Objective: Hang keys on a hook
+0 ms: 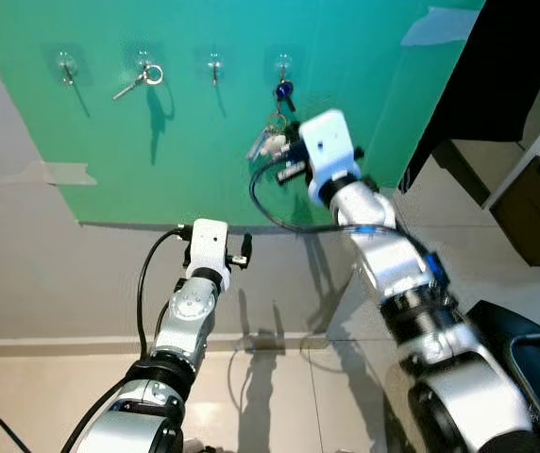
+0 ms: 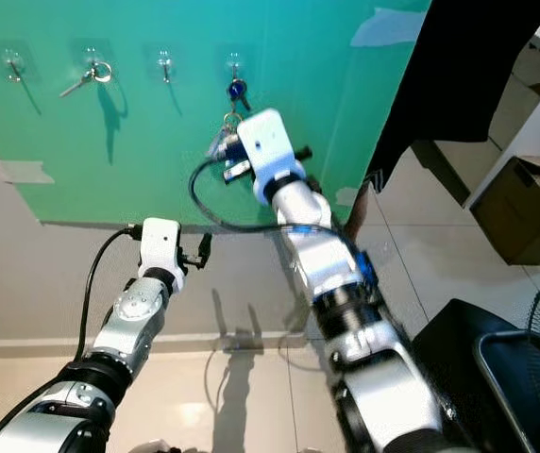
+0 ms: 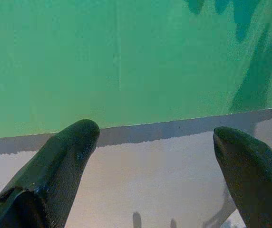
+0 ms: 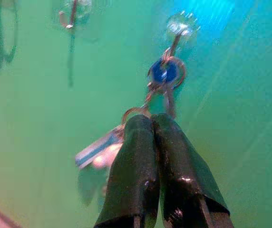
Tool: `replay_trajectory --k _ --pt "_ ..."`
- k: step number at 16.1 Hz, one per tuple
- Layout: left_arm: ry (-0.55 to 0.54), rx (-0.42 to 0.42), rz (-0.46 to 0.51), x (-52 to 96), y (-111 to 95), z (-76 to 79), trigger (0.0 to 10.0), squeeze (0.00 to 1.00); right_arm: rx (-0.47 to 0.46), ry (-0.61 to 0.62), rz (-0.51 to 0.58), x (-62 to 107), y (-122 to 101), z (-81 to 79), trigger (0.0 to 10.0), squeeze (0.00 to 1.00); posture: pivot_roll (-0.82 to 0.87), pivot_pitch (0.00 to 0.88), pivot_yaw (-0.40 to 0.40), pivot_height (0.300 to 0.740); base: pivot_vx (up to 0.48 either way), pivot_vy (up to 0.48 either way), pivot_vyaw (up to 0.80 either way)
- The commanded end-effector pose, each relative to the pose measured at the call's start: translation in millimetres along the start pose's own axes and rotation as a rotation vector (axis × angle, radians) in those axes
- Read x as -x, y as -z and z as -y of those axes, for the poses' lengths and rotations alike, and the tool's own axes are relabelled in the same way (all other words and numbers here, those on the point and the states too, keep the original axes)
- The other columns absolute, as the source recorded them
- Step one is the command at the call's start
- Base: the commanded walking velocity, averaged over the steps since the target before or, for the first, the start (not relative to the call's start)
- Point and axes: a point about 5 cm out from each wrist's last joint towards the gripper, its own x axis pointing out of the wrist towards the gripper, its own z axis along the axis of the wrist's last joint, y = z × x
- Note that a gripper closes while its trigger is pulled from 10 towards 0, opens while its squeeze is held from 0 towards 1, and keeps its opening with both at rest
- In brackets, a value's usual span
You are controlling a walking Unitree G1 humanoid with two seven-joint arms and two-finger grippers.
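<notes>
A tiled floor (image 1: 279,396) runs below the robot's two silver arms to the foot of a pale wall. The left pincer (image 1: 242,253) is held low, level with the bottom edge of a green wall sheet (image 1: 157,142), its two black fingers (image 3: 69,156) spread wide apart with nothing between them. Beyond and above it, the right arm reaches up and forward, and the right pincer (image 4: 151,142) has its fingers pressed together on nothing, in front of the lower end of a bunch of keys (image 4: 162,73), at or just under the small ring beside a pale tag (image 4: 98,149). The bunch, with its blue-headed key, already hangs from the rightmost hook (image 1: 283,66) of a row of four clear hooks stuck to the green sheet, so the keys lie directly above the right pincer, and their long axis runs up the wall from fingertips to hook. The right arm is plainly the nearer one, close to the bunch, while the left is well apart and lower. Judged from this, the hanging looks done, with the keys already let go and hanging from the hook. Further left, a second set of keys on a ring (image 1: 143,79) hangs from another hook (image 1: 142,62); a dark cloth (image 1: 506,66) drapes at the right
</notes>
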Motion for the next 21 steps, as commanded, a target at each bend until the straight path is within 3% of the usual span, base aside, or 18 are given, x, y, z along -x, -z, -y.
replay_trajectory --k 1,6,8,10,16,21 --pt "0.002 -0.001 0.003 -0.4 -1.5 0.3 10.0 0.0 0.035 0.014 0.009 -4.7 -5.0 10.9 10.0 0.0 -0.04 0.0 -0.048 0.74 0.0 0.0 0.0" --pt "-0.018 -0.001 0.003 2.1 0.8 -4.7 10.0 0.0 0.071 -0.004 0.032 -18.5 -20.5 20.6 10.0 0.0 -0.01 0.0 -0.079 0.74 0.0 0.0 0.0" --pt "0.086 0.019 0.049 3.6 -3.5 11.4 10.0 0.0 0.095 -0.028 0.069 -26.1 -32.1 21.4 10.0 0.0 0.01 0.0 -0.095 0.74 0.0 0.0 0.0" --pt "0.156 -0.013 0.037 6.6 0.6 25.8 10.0 0.0 0.081 -0.033 0.072 -25.1 -31.2 22.3 10.0 0.0 0.01 0.0 -0.099 0.74 0.0 0.0 0.0" --pt "0.174 -0.023 0.026 7.0 2.4 30.3 10.0 0.0 0.077 -0.032 0.073 -14.5 -21.8 16.7 10.0 0.0 -0.02 0.0 -0.078 0.74 0.0 0.0 0.0" --pt "0.202 -0.017 0.035 3.1 -2.9 40.8 10.0 0.0 0.126 -0.056 0.138 -21.1 -45.2 20.2 10.0 0.0 -0.03 0.0 -0.089 0.74 0.0 0.0 0.0"
